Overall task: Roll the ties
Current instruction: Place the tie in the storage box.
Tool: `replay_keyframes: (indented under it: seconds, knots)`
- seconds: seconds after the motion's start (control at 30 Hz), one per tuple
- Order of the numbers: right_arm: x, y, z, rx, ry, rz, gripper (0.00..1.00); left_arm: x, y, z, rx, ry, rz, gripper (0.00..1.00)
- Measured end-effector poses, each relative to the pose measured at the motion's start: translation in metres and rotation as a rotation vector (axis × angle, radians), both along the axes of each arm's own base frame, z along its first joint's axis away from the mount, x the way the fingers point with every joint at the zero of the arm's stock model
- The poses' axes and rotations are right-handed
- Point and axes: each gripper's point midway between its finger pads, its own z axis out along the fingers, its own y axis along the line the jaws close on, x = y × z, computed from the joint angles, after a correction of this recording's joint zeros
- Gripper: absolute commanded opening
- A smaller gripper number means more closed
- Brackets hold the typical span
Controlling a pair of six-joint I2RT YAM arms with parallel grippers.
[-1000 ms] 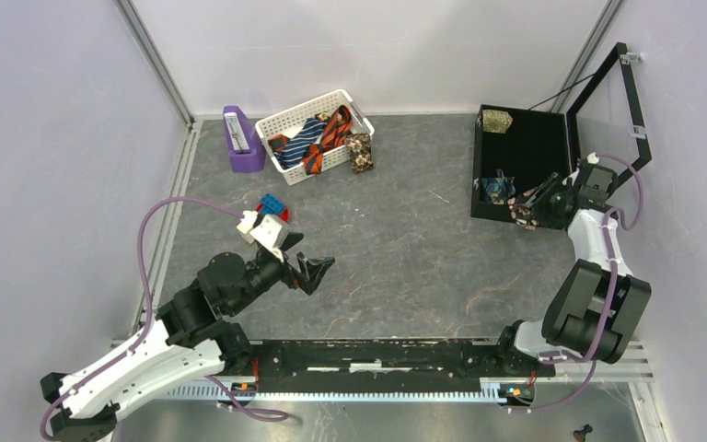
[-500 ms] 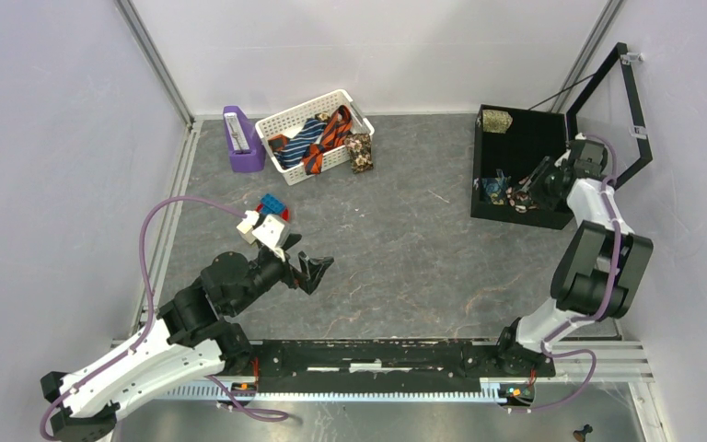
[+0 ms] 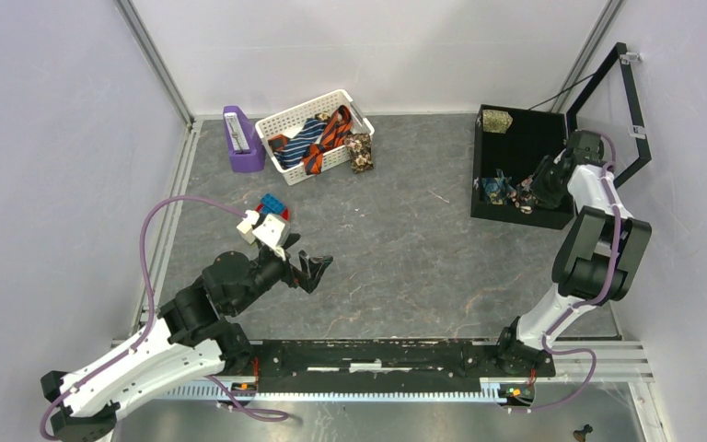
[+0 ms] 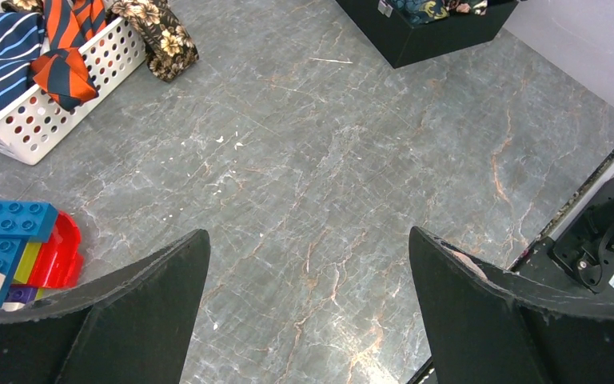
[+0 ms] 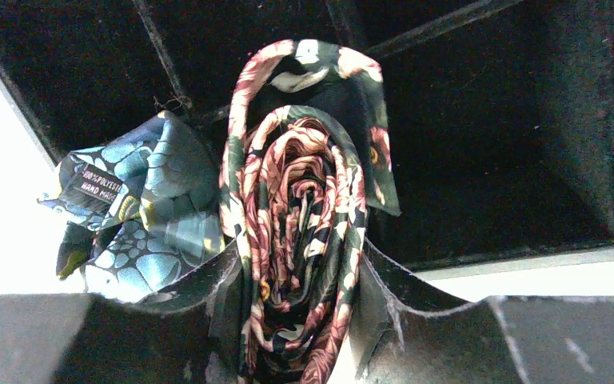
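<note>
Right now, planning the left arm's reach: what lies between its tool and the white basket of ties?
Bare tabletop between left tool and basket, per left wrist view; toy blocks sit aside.

The top camera looks down from above and behind the arm bases, taking in the whole grey marbled table (image 3: pixel 405 249). The left wrist camera sits low over it, facing the right side, and shares with the top view the white perforated plastic basket (image 4: pixel 48 112) and the black compartmented tray (image 4: pixel 416 44). The right wrist camera peers close into that tray at a rolled dark floral necktie (image 5: pixel 300 240).
</note>
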Motion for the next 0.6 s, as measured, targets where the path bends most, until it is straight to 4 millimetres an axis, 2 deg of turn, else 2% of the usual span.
replay_keyframes:
  seconds: [0.33, 0.47, 0.5, 0.53, 0.6]
  knots:
    - [0.006, -0.010, 0.021, -0.052, 0.002, 0.022, 0.33, 0.000, 0.000, -0.001, 0.002, 0.002, 0.000, 1.00]
    - [0.006, -0.007, 0.021, -0.059, 0.008, 0.039, 0.33, 0.000, 0.000, -0.001, 0.002, 0.002, -0.001, 1.00]
    - [0.006, -0.006, 0.021, -0.063, 0.009, 0.046, 0.42, 0.000, 0.000, -0.001, 0.002, 0.002, -0.001, 1.00]
    - [0.006, -0.005, 0.019, -0.067, 0.014, 0.051, 0.94, 0.000, 0.000, -0.001, 0.002, 0.002, -0.001, 1.00]
    - [0.006, -0.001, 0.015, -0.074, 0.027, 0.060, 0.98, 0.000, 0.000, -0.001, 0.002, 0.001, -0.001, 1.00]
